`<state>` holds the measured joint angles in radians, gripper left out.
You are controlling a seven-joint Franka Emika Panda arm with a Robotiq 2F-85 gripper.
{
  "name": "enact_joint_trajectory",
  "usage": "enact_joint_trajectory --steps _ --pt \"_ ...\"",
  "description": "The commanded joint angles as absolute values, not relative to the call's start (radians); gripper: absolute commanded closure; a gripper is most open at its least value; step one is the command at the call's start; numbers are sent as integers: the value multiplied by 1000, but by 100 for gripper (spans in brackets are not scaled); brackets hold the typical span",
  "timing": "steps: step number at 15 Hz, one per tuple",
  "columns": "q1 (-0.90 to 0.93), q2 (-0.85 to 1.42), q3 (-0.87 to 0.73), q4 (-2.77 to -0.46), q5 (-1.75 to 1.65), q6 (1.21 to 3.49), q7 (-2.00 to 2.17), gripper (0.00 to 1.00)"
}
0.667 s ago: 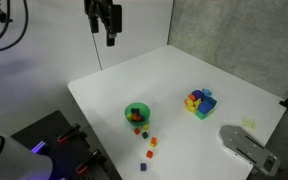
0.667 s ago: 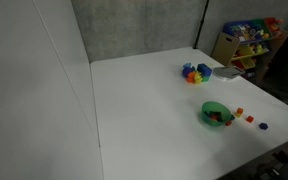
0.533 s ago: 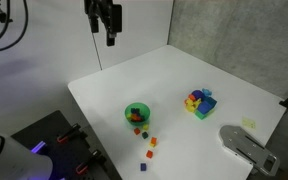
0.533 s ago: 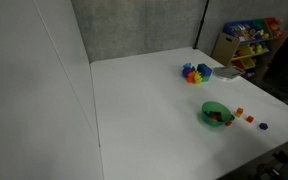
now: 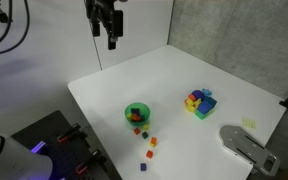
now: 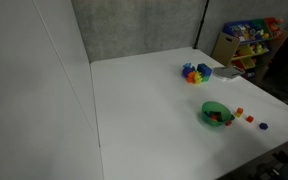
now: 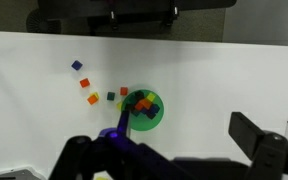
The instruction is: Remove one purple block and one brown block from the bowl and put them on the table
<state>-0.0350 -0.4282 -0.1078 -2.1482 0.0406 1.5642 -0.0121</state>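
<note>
— Where's the gripper (image 5: 110, 38)?
— High above the far edge of the table (image 5: 184, 70), well apart from everything. The jaws stand wide open, not holding anything.
— And the bowl (image 5: 137, 113)?
— Resting on the table towards the near edge, with small blocks (image 7: 142, 101) inside and loose blocks (image 5: 150, 142) just beside.

Wrist view, looking down. White bench (image 7: 224, 80) seen wide, its far edge met by a dark frame (image 7: 134, 12) at the top. Green bowl (image 7: 144, 108) noted near centre, with small blocks (image 7: 143, 103) in it, orange and dark; exact colours cannot be told. Loose blocks lie in a trail beside the bowl: bluish-purple block (image 7: 77, 66) farthest, red block (image 7: 85, 84), orange block (image 7: 93, 99), green block (image 7: 111, 96). Pincer (image 7: 164, 148) blurred along the bottom, its jaws wide apart, nothing gripped.
</note>
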Motion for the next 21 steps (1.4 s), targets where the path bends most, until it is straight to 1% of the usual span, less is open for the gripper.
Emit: enact_joint_trajectory --steps 1,6,11,16,21 --pt "-47 -394 -95 -2191 29 1649 -32 0" --pt "-44 -305 -90 -2233 14 1801 -49 0" --pt "-33 -198 -83 -2247 -52 1934 -180 0" --pt "-24 -120 -75 -2238 -139 2001 -375 0" --pt "-28 -113 -68 -2249 -137 1998 -359 0"
